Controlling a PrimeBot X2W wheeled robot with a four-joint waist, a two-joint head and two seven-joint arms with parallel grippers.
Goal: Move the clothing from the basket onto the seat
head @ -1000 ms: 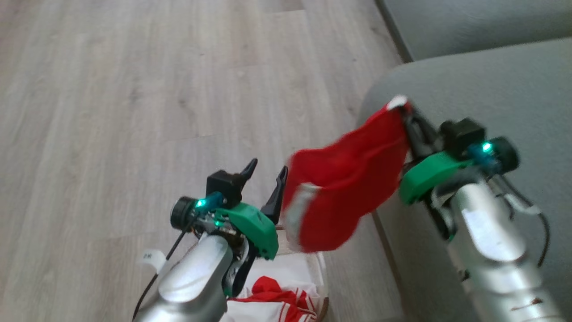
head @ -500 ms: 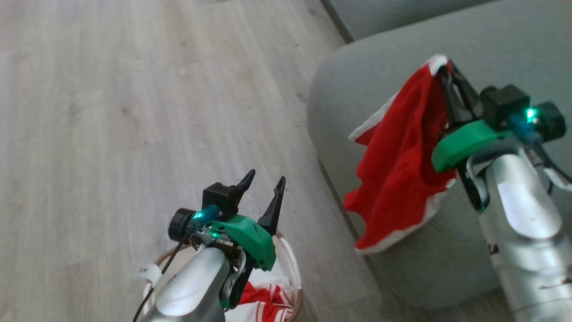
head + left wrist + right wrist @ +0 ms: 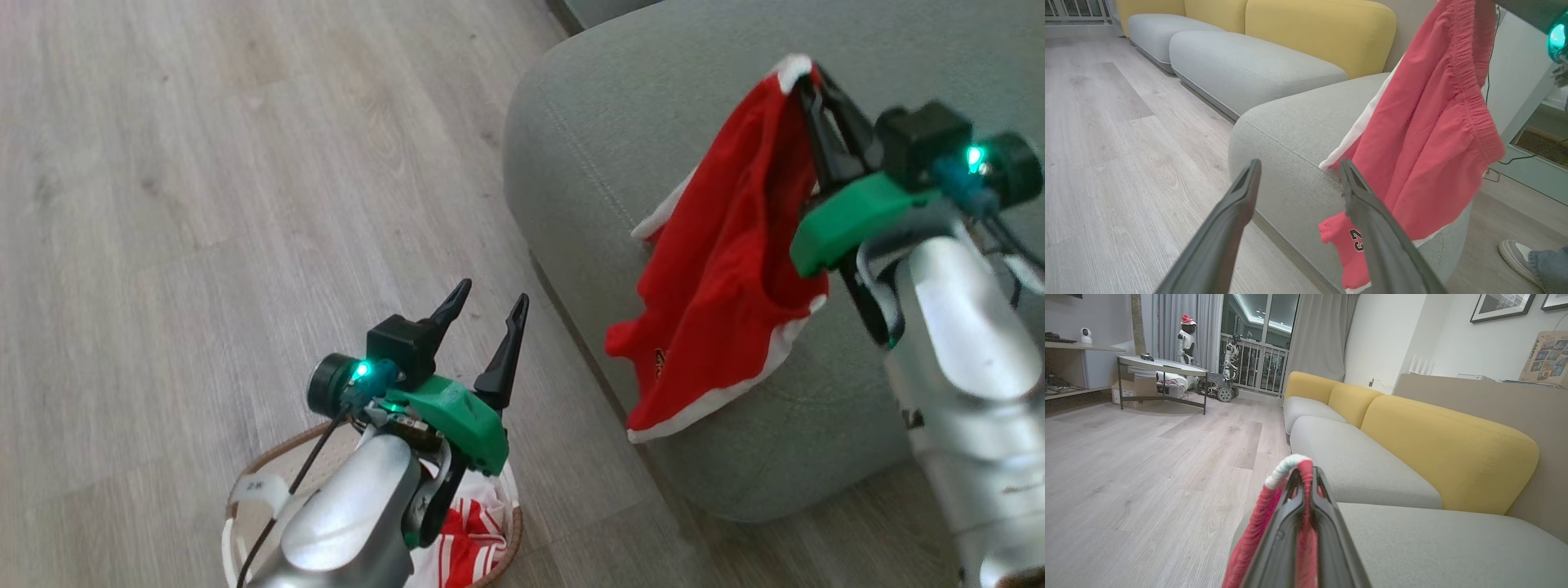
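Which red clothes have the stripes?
The clothing in the basket, red-and-white striped. The red shorts pinched in the right gripper have only a white edge.

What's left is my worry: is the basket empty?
No, red-and-white striped clothing lies inside the basket.

Held garment: soft bright red shorts point(image 3: 718, 269), white trim, elastic waistband; they hang over the cushion's rounded front edge, waistband pinched in the right end effector point(image 3: 810, 86).
Basket: rounded laundry basket point(image 3: 269, 462), brown woven-look rim, upright on the floor near the cushion.
Basket contents: red-and-white striped garment point(image 3: 469, 531), crumpled inside.
Seat: large grey-green fabric sofa cushion point(image 3: 588, 131), stitched seam.
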